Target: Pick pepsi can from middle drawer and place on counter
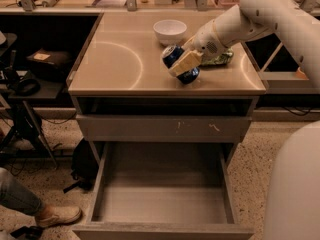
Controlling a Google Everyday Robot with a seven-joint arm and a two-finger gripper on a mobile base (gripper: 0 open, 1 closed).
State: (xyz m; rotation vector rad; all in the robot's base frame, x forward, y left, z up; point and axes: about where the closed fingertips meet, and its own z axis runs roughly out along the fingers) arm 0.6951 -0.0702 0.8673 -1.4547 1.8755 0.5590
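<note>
The pepsi can [176, 57], dark blue with a silver top, is tilted with its top toward the upper left, low over the right half of the counter [120, 64]. My gripper [183, 63] is opening at it, one cream finger across the can's side; my white arm reaches in from the upper right. Whether the can's lower end touches the counter I cannot tell. The middle drawer [162, 204] is pulled fully open below, and its floor shows nothing inside.
A white bowl [170, 31] stands at the back of the counter, just behind the can. A green packet [221, 59] lies under my arm. The shut drawer front with pale scratches [165, 128] is above the open drawer. A person's shoe [56, 214] and a black bag [82, 161] are at left.
</note>
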